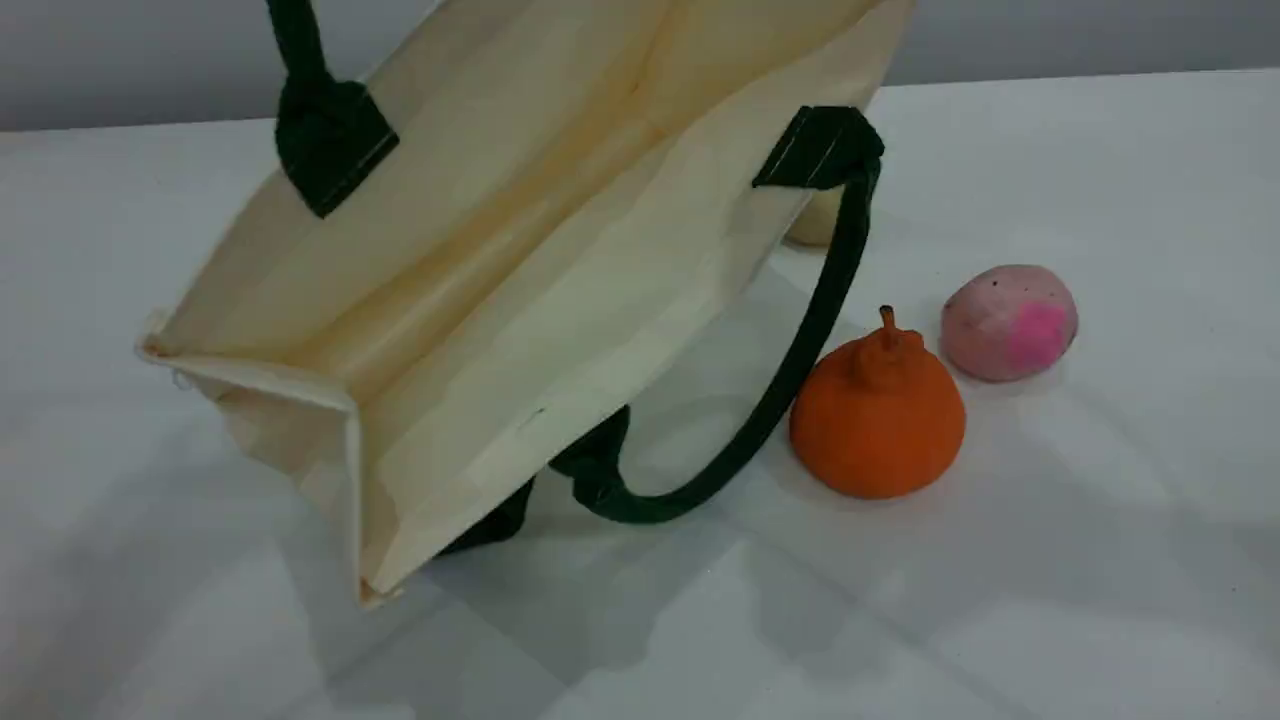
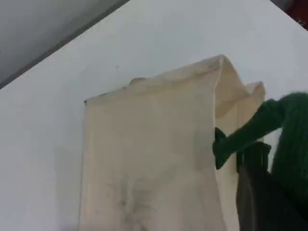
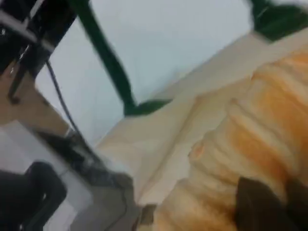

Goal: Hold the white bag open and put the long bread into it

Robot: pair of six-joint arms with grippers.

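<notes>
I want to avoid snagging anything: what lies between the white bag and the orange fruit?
The scene view shows a dark green handle of the white bag looping over the table there, close beside the orange fruit.

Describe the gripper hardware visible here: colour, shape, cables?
Little shows; the scene view has no arm in frame. The left gripper shows one dark grey, flat, blunt fingertip. The right gripper shows blackish fingertips, blurred. Top left of the right wrist view: black hardware with a thin black cable, owner unclear.
</notes>
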